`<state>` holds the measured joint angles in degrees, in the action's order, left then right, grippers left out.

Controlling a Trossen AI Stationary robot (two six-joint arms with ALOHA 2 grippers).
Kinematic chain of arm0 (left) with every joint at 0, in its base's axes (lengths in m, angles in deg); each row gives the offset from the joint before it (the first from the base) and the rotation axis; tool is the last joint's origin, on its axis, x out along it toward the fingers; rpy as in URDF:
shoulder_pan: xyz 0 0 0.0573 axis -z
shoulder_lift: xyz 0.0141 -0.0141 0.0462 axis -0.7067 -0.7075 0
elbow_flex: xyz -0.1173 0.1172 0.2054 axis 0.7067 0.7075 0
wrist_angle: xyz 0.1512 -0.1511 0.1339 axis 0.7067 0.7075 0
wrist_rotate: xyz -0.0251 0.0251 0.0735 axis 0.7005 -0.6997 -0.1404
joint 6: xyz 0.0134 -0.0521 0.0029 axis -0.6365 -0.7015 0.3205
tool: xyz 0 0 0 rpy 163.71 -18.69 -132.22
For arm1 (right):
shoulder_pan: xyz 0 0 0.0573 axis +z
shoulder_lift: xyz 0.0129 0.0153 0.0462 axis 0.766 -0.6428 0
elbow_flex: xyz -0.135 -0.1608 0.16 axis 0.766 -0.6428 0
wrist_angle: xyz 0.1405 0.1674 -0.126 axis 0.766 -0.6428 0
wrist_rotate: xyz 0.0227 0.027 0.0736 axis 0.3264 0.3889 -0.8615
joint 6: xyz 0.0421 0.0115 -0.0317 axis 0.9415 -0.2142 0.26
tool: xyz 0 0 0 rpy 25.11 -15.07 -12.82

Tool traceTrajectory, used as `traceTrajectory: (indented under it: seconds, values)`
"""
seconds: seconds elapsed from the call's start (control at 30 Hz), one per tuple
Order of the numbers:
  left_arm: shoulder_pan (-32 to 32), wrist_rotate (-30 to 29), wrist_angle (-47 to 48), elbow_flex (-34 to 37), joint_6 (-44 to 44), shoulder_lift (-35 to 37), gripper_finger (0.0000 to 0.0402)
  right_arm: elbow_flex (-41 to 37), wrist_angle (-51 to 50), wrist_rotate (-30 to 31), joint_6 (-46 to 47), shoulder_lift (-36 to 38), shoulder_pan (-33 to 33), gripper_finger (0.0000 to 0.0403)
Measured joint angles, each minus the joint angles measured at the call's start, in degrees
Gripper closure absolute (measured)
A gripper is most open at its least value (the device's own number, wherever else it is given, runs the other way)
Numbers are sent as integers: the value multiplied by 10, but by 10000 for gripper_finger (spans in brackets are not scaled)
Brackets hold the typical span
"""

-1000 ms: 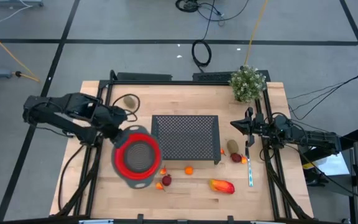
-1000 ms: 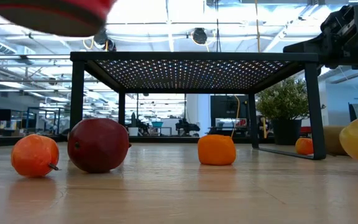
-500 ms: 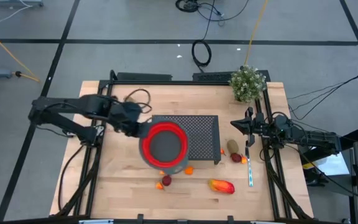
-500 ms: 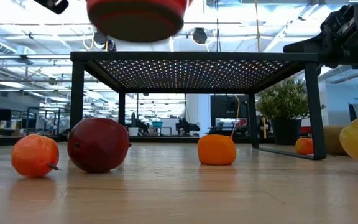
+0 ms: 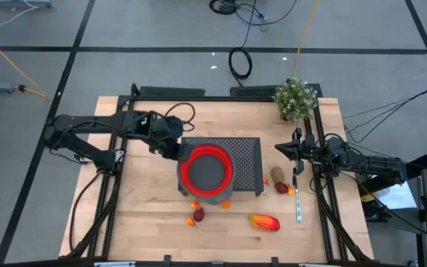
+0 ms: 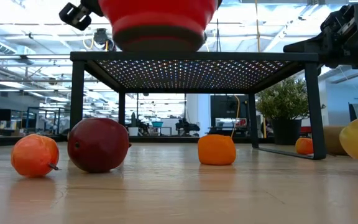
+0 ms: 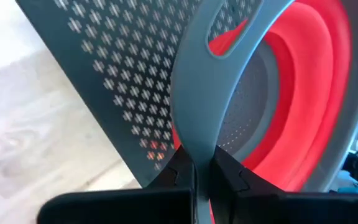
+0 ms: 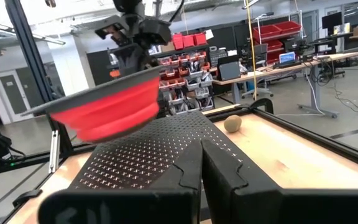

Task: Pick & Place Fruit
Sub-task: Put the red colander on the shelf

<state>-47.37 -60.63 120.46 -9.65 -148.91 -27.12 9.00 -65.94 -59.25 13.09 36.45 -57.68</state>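
The left tool [image 5: 175,146] pinches the grey rim of a red colander [image 5: 207,171], holding it over the perforated black rack [image 5: 245,152], probably to set it where fruit can be dropped in. The right tool [image 5: 296,150] waits closed, empty. Glossy toy fruit [image 5: 265,222] lies scattered on the desk [image 5: 154,230] by the rack.

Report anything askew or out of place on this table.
The red colander hangs tilted over the black mesh rack, held by its grey rim in the left pincer. All visible fruit lies loose on the wooden table.
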Motion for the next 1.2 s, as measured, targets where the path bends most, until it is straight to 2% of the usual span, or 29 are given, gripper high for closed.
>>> traceTrajectory:
  seconds: [0.27, 0.5, 0.73, 1.2]
  values:
    - [-59, 17, 53, 0, 74, 10, 395, 0, 0, 0, 0, 0, 0, 403]
    - [-99, 48, 60, 0, 114, 10, 395, 0, -2, 0, 0, 0, 0, 403]
    - [-107, 61, 60, 0, 126, 10, 395, 0, -5, 0, 0, 0, 0, 403]
    - [-107, 49, 38, 0, 125, 10, 395, 0, -4, 0, 0, 0, 0, 403]
